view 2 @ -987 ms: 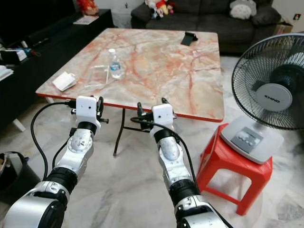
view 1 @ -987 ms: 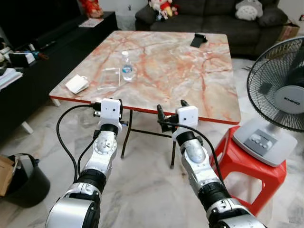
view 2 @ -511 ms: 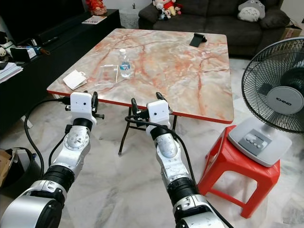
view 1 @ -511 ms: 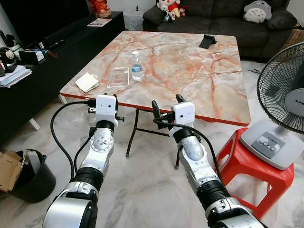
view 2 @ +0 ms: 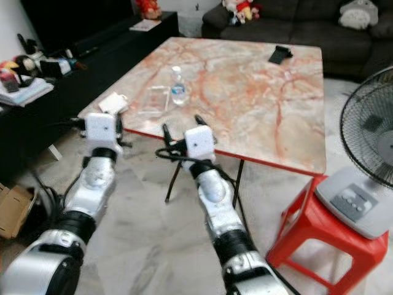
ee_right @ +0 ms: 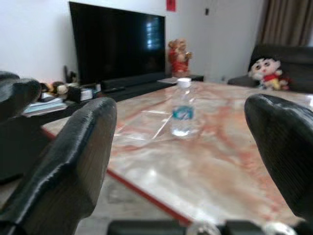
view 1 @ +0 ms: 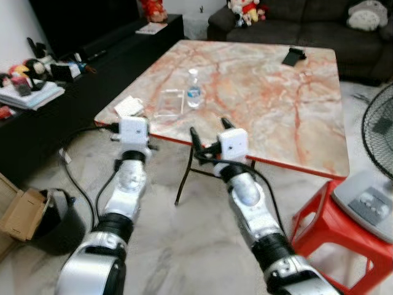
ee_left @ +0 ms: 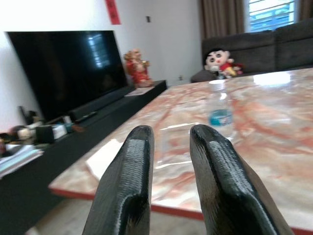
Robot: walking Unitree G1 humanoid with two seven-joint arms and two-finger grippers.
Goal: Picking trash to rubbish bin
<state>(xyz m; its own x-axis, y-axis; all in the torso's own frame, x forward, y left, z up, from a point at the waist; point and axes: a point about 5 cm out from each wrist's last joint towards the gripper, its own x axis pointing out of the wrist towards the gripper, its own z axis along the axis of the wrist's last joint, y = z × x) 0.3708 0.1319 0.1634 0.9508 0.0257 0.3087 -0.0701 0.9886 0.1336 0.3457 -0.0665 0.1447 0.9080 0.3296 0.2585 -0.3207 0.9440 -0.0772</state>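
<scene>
From left to right: a dark bin (view 1: 52,212) stands on the floor at my far left, beside a cardboard box (view 1: 21,212). My left claw (ee_left: 168,161) is raised before the near edge of the counter (view 1: 295,117), its two fingers set close together with only a narrow gap, holding nothing. On the counter ahead lie a white paper packet (view 1: 128,106), then a clear flat plastic piece (view 1: 169,102), then an upright water bottle (view 1: 194,96), its long axis vertical. My right claw (view 1: 209,133) is spread wide and empty, also short of the edge. The bottle stands forward of both claws, roughly straight ahead of the right one; I judge the left claw slightly nearer the packet and plastic, the right nearer the bottle.
</scene>
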